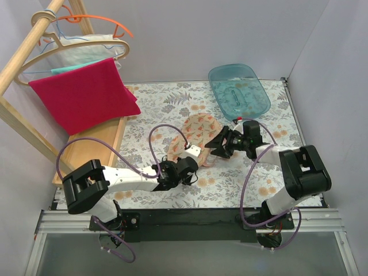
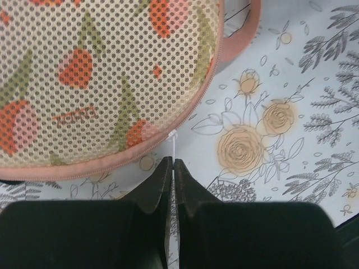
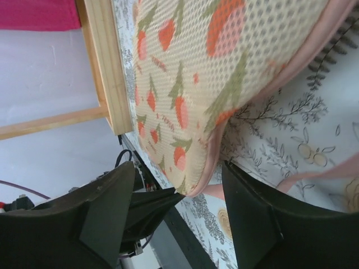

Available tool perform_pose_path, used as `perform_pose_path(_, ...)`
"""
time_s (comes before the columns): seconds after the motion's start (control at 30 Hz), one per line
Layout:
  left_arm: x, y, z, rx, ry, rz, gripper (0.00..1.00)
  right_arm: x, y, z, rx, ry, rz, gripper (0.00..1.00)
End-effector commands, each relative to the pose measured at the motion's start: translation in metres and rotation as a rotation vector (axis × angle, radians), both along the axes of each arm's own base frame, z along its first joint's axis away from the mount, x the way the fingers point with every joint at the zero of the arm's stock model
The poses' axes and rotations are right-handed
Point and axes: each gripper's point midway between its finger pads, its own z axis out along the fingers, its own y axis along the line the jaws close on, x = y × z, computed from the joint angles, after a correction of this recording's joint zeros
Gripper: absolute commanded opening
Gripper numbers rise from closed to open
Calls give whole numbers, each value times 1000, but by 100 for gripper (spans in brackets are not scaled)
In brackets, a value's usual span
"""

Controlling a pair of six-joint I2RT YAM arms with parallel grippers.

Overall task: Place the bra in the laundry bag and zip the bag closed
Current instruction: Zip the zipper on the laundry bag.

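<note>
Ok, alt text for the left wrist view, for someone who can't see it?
The left gripper, shut, pinches a thin white strip at the pink zipper edge of the mesh laundry bag, which fills the upper left. Flower-printed table lies to the right.

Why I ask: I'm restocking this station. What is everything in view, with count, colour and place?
peach-pink floral mesh laundry bag: one, table centre
thin white zipper tag: one, on the bag's near edge
translucent teal plastic tub: one, far right
red towel: one, hanging on the rack
wooden rack: one, tan, left side
hangers: several, orange and tan, on the rack's top bar
floral tablecloth: one, white-grey, covering the table
dark navy bra: none visible
left gripper: one, black, shut on the tag
right gripper: one, black, open, beside the bag's right edge
</note>
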Motion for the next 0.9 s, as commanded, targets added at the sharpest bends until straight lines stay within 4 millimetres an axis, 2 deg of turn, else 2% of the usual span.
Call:
perform_pose_path(0.0,6,-30,21,-40,-18,-53,0,-21,-7,18,26,-28,-21,73)
perform_pose_path(0.13,10,-43,32,-36,-8,-57,0,-45,-15,4,38,88,-83,79)
perform_pose_path(0.23,11,-52,40,-47,6,-63,0,-55,-14,7,71,111,-84,79)
perform_pose_path(0.47,7,-57,39,-54,28,-84,0,-47,-9,21,100,79,-88,79)
perform_pose_path(0.7,2,-54,31,-40,45,-107,0,-37,2,19,123,96,-69,77)
perform_pose_path(0.8,2,-55,31,-48,48,-105,0,-35,8,18,126,107,-61,70)
perform_pose_path(0.87,2,-57,32,-53,50,-106,0,-34,11,17,124,101,-60,62)
